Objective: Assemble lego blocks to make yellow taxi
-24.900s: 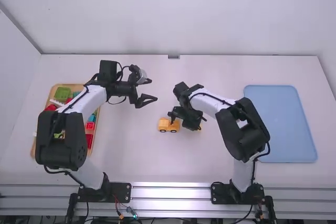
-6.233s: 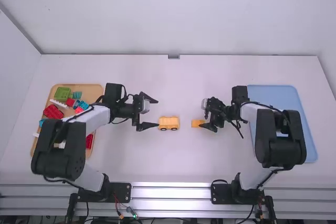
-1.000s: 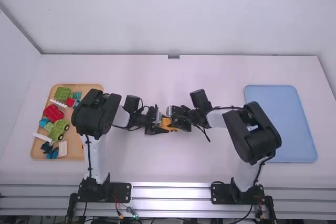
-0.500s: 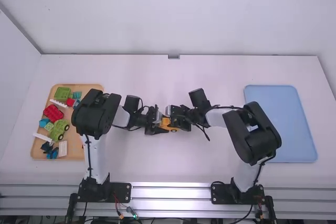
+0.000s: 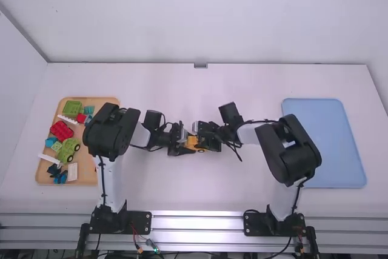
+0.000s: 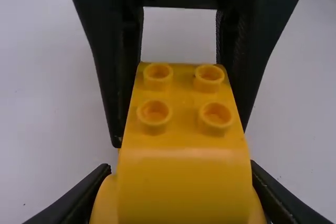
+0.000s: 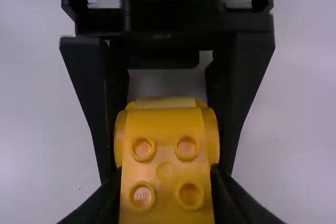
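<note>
**Two grippers, one yellow taxi: clamped from both sides near mid-table**

At the far left, note a wooden tray holding a red block, a green plate, a green wheeled piece and blue pieces. Partly blocked from above by the left arm, along the tray's inner side. At the far right, well apart from the taxi, note a blue tray. In the high view, covered at both ends by black grippers.

Between the fingers of the left gripper, squeezed at its flanks, with four studs at that end and a smooth rounded surface beyond. At the opposite end, caught between the fingers of the right gripper, also closed against the sides, with four studs facing the wrist camera. Cannot tell whether touching the table or held just above.
</note>
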`<state>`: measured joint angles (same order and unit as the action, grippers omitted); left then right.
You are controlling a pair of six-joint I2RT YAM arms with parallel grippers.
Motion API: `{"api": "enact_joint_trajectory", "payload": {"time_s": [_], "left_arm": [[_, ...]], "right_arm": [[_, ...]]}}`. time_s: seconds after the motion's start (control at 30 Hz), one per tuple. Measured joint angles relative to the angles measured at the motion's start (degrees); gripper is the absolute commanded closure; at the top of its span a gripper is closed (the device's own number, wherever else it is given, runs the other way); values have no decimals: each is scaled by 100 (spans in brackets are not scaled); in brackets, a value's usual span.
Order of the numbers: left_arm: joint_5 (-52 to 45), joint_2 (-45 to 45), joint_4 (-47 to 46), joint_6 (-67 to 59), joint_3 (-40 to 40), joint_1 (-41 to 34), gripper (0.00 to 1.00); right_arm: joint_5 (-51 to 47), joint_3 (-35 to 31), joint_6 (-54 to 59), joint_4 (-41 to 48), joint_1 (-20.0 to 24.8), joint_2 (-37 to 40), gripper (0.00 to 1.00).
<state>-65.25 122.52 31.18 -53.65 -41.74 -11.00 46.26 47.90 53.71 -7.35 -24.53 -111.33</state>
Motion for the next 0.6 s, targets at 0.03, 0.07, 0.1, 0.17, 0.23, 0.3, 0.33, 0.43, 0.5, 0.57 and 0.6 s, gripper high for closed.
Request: {"api": "enact_joint_trajectory", "payload": {"time_s": [0.03,0.07,0.1,0.17,0.23,0.3,0.33,0.43,0.5,0.57,0.6], "left_arm": [[0,0,0,2,2,-11,81],[-4,0,-4,4,0,-15,81],[-7,0,0,7,2,-15,81],[-2,0,-4,7,2,-15,81],[-4,0,-2,7,2,-15,80],[-7,0,-2,11,2,-15,79],[-4,0,-4,7,2,-15,75],[-7,0,-4,11,2,-15,35],[-4,0,-20,-9,0,-15,1],[-37,0,-13,55,2,-15,0],[-37,0,-7,83,2,-15,1]], "right_arm": [[103,0,35,4,55,-26,57],[186,0,81,28,111,-24,56],[208,0,94,33,127,-26,56],[444,0,223,31,247,-26,54],[612,0,326,22,297,-26,48],[929,0,501,-13,382,-26,43],[1058,0,551,-20,413,-26,37],[1650,0,817,9,553,-26,4],[1923,0,911,24,669,-26,1],[2223,2,999,129,892,-26,1],[2247,2,994,149,922,-26,1]]}}
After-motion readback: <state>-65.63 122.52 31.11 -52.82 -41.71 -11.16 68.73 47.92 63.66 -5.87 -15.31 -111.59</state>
